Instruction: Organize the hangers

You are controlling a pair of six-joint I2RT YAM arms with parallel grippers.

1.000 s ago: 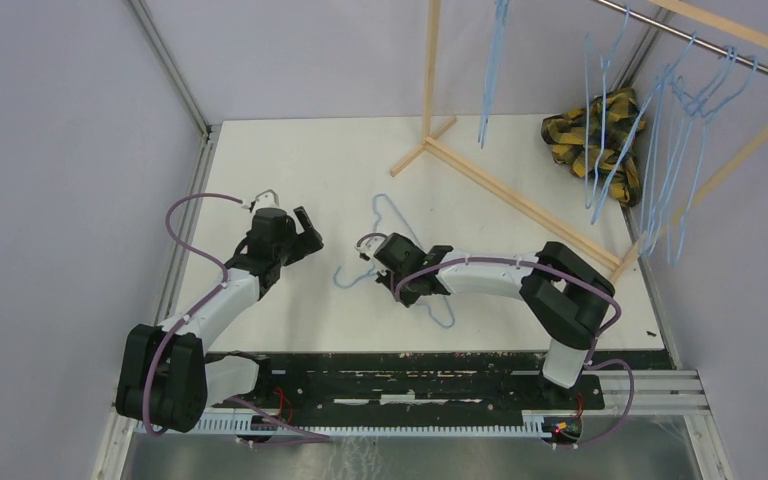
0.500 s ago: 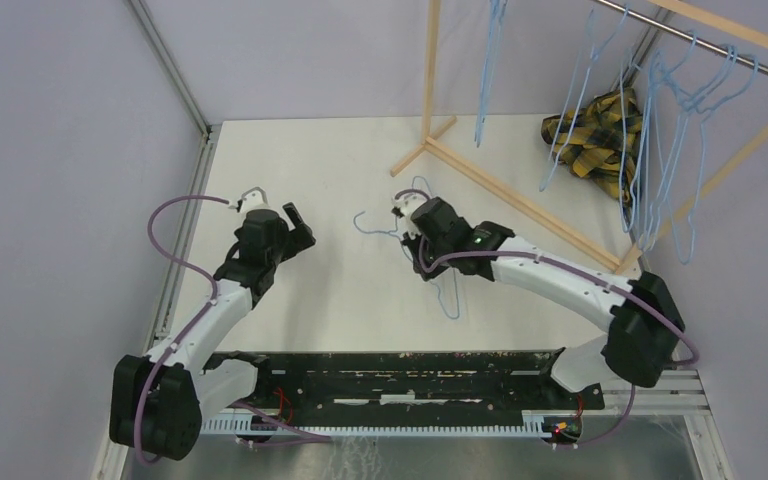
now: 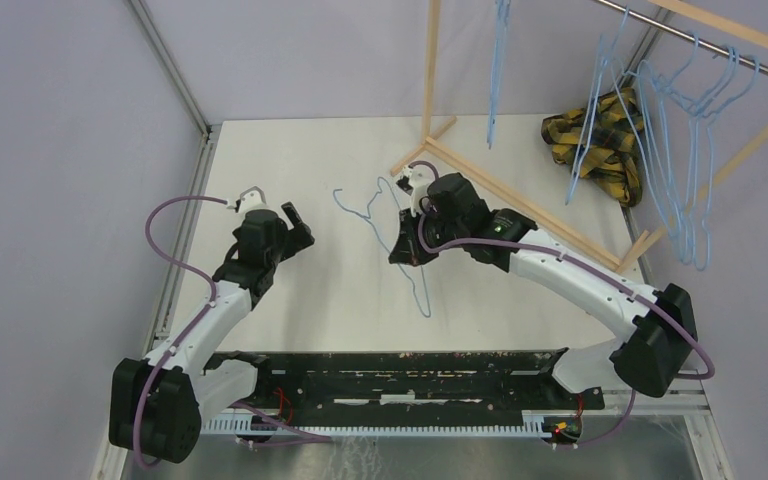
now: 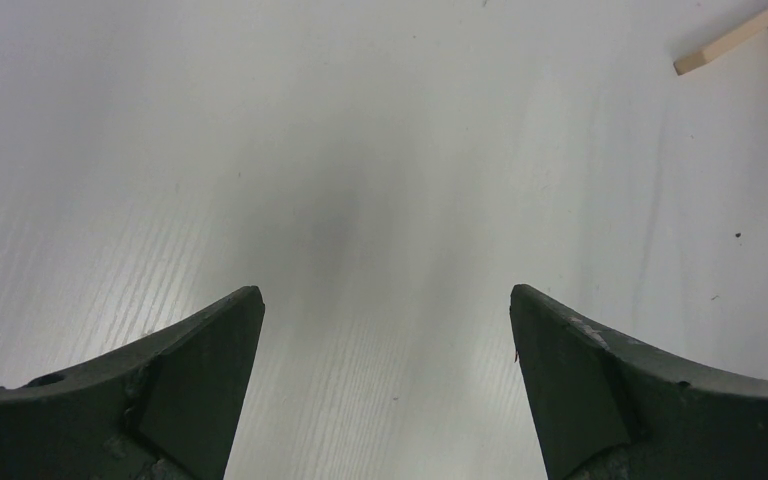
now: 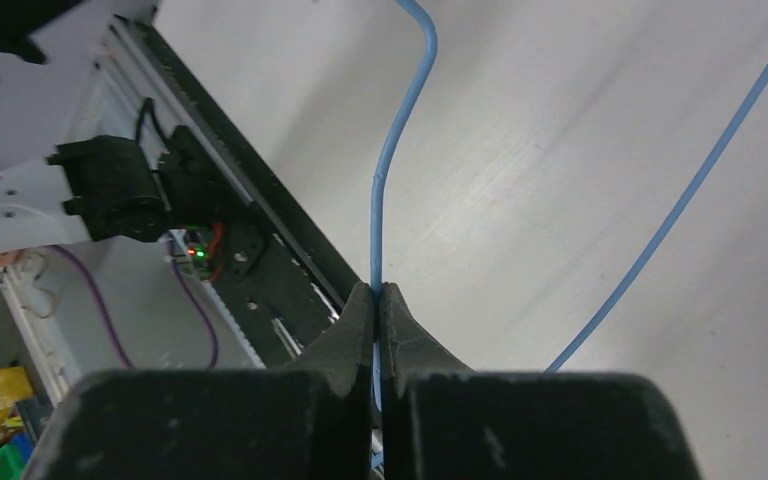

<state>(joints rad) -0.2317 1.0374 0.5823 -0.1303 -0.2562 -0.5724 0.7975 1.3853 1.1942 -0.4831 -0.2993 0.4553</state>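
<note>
While the right gripper (image 5: pixel 378 290) is clamping the thin light-blue wire hanger (image 5: pixel 377 225) by one side wire, just beside the wooden rack frame (image 3: pixel 505 195), it's prob. getting it ready for hanging up; left gripper (image 4: pixel 385 300), jaws apart & empty, is hovering well left of it.

I can read nothing in any view: no word, label, brand, number or sign shows below my left claw (image 4: pixel 385 300), ahead of my right claw (image 5: pixel 378 296), or beside either.
</note>
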